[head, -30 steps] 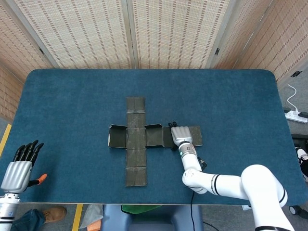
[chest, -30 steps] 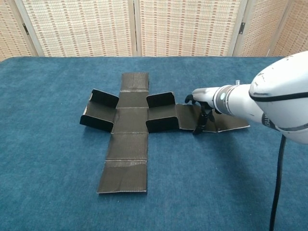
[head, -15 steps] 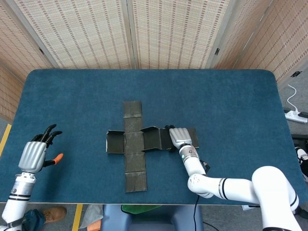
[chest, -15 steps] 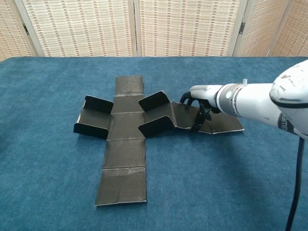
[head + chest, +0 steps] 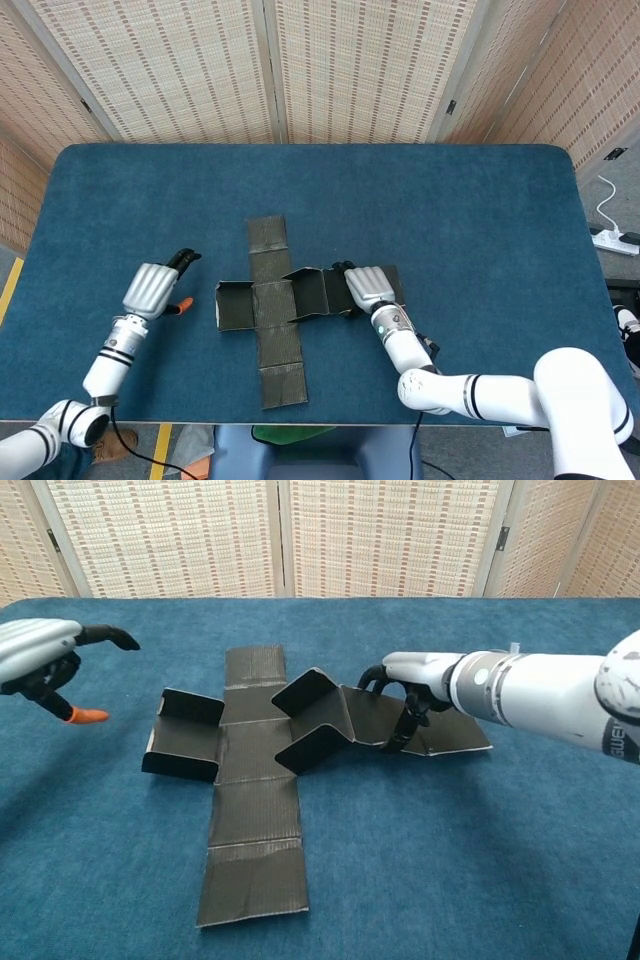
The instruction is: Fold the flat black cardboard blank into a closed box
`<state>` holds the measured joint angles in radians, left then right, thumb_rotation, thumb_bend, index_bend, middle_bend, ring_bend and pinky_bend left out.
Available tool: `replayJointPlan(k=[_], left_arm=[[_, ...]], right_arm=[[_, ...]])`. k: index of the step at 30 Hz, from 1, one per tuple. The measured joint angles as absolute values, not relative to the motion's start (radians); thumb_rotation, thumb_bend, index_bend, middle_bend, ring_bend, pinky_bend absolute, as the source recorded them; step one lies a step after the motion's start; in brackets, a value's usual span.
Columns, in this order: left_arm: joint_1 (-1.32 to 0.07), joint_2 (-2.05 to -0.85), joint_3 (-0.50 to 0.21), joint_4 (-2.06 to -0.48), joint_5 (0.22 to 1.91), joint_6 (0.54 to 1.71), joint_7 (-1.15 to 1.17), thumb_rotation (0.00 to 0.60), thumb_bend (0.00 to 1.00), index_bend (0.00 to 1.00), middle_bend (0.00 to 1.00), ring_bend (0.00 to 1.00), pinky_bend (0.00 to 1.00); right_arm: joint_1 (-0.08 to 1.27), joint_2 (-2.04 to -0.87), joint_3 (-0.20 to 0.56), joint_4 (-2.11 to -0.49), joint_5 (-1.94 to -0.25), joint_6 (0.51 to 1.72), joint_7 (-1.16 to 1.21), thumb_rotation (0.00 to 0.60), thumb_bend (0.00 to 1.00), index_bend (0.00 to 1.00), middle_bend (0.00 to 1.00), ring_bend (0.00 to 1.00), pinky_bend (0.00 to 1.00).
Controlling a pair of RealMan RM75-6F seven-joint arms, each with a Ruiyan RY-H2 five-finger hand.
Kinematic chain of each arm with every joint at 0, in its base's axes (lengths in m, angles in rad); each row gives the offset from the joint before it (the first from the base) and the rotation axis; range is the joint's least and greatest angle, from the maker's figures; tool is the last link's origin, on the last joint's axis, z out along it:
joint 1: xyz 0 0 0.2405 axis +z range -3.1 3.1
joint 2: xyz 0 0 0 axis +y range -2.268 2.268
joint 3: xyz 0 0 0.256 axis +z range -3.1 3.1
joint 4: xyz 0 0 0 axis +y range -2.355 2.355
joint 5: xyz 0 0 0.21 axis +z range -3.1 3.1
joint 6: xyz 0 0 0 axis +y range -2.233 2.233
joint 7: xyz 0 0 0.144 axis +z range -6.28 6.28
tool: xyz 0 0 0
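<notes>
This looks like a robot lab or test room. A tabletop [image 5: 470,210] covered in blue carpet-like cloth stands before folding woven screens [image 5: 350,70] that wall off the space. A white power strip [image 5: 618,241] with its cable lies on the floor at one side.

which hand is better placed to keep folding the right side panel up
Right. The right hand already rests on the cardboard blank at that panel; the left hand hovers apart from it.
</notes>
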<state>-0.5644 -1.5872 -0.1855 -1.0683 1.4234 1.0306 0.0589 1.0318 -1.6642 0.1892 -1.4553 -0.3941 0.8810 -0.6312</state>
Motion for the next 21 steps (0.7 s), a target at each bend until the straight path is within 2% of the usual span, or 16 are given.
replayJointPlan(k=[4, 6, 12, 21], left_arm=[[-0.609, -1.649, -0.184, -1.003, 1.389, 0.969, 0.156, 0.600, 0.20, 0.03, 0.11, 0.72, 0.60], [-0.624, -1.675, -0.183, -0.980, 1.369, 0.949, 0.206, 0.600, 0.20, 0.00, 0.09, 0.71, 0.60], [-0.637, -1.706, -0.184, -0.977, 1.328, 0.923, 0.228, 0.600, 0.19, 0.00, 0.08, 0.69, 0.60], [-0.647, -1.737, -0.183, -1.031, 1.355, 0.947, -0.009, 0.600, 0.19, 0.00, 0.07, 0.68, 0.60]], right_arm=[[1.032, -1.663, 0.183, -1.456, -0.405, 0.890, -0.632, 0.600, 0.30, 0.32, 0.39, 0.73, 0.99], [1.032, -1.661, 0.181, -1.458, -0.408, 0.895, -0.632, 0.600, 0.30, 0.32, 0.39, 0.73, 0.99], [1.029, -1.661, 0.174, -1.454, -0.417, 0.899, -0.628, 0.600, 0.30, 0.32, 0.39, 0.73, 0.99], [1.029, -1.673, 0.164, -1.438, -0.469, 0.899, -0.625, 0.600, 0.30, 0.32, 0.39, 0.73, 0.99]])
